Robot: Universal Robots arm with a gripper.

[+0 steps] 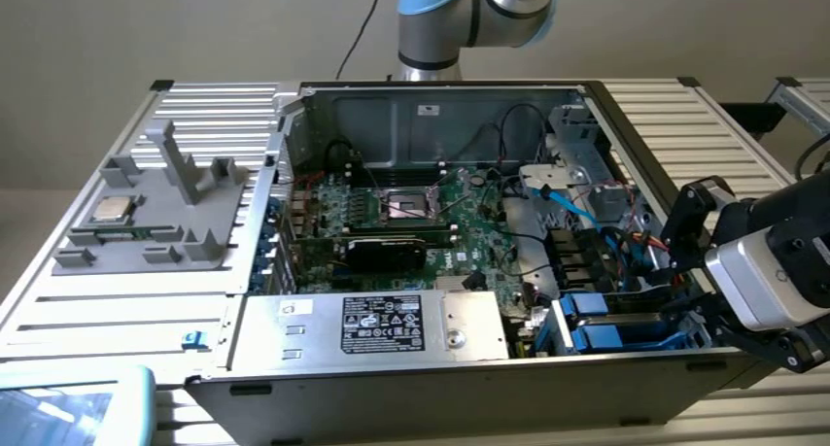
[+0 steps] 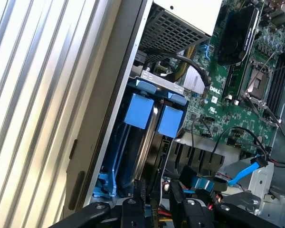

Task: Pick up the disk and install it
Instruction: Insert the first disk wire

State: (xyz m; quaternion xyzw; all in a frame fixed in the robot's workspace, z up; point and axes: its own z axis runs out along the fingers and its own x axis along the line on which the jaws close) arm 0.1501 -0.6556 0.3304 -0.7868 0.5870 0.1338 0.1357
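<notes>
The gripper [image 1: 678, 292] is hanging inside the computer case [image 1: 429, 378], at its corner on the exterior view's right. Whether it is gripping anything, I cannot tell. The disk [image 2: 170, 121] is sitting slotted in that corner in its blue frame, so installing is looking nearly finished. The wrist view is giving the frame's tab close up, while the exterior view is taking in the motherboard [image 1: 415, 208] and the bench [image 1: 117, 310].

Disk frame [image 2: 140, 110] blue; motherboard [image 1: 483, 234] green; box [image 1: 473, 331] silver, black label [image 1: 380, 322].
</notes>
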